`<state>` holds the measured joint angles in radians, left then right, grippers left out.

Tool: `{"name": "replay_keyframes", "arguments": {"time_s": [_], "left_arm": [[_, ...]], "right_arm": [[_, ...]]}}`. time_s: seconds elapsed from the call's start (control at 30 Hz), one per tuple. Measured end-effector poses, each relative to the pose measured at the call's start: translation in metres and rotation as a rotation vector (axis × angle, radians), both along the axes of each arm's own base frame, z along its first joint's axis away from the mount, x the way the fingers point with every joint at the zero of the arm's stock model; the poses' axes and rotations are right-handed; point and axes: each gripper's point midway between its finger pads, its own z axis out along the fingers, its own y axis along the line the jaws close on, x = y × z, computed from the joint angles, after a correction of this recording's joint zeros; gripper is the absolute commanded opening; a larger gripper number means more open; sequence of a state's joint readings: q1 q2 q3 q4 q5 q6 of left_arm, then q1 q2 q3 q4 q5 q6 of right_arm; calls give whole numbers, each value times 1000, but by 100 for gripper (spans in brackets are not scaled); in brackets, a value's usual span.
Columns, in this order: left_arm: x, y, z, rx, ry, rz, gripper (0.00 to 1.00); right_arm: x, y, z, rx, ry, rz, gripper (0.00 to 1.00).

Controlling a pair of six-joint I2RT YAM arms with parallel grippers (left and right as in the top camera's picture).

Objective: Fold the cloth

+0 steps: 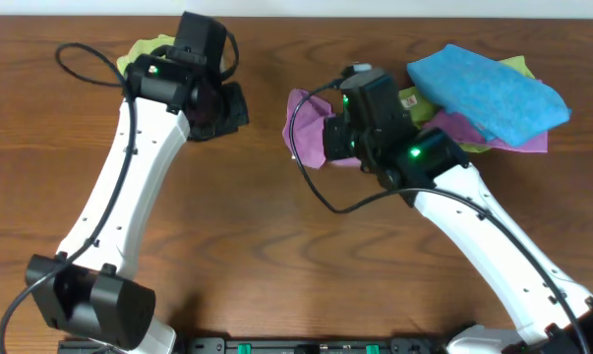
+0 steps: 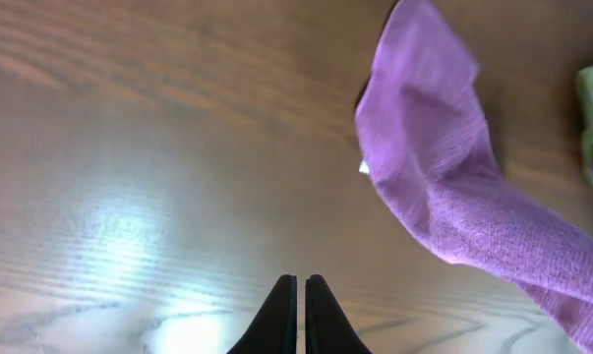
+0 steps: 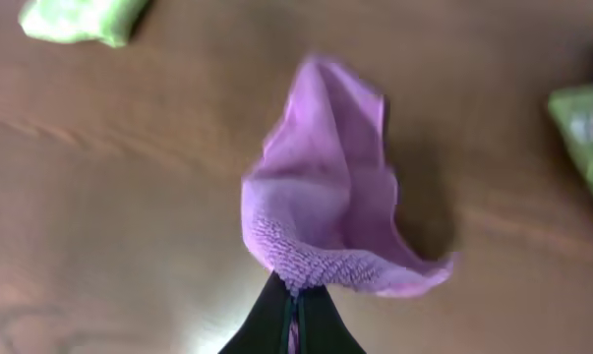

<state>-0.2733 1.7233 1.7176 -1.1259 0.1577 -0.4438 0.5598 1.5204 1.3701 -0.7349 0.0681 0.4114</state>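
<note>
Magenta terry cloth (image 3: 321, 211) bunched into a cone, pinched by right fingers (image 3: 268, 323), left fingers (image 2: 276, 317) closed, empty

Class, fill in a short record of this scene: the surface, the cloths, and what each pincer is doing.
surface: wooden table
purple cloth: bunched up, not yet folded
right pincer: shut on the purple cloth's edge
left pincer: shut, holding nothing
blue cloth: lying on a green cloth, untouched
</note>
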Motion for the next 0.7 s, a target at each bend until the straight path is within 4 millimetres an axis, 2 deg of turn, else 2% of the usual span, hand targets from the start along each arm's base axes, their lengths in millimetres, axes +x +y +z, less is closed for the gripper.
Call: {"name": "replay_keyframes", "arguments": {"time_s": [0.13,0.27,0.37,0.47,0.6,0.7], "left_arm": [[-6,0,-14,3,35,-3,6],[-12,-10,-38,-12,64,-29,6],[-19,-35,-58,-66,80,-86,6],[-30,-65,-69,-123,95,-115,6],[-33,-110,-63,-199,54,-139,6],[-25,-125,-57,-225,2,-112,6]], "right_arm": [[-20,0,-13,-38,75,-7,1],[-22,-12,-16,-112,68,-53,2],[-15,-15,-12,-123,29,-81,1],[-7,-14,-6,-113,-11,-95,2],[3,-9,3,-85,-61,-106,1],[12,-7,11,-67,-107,-120,1]]}}
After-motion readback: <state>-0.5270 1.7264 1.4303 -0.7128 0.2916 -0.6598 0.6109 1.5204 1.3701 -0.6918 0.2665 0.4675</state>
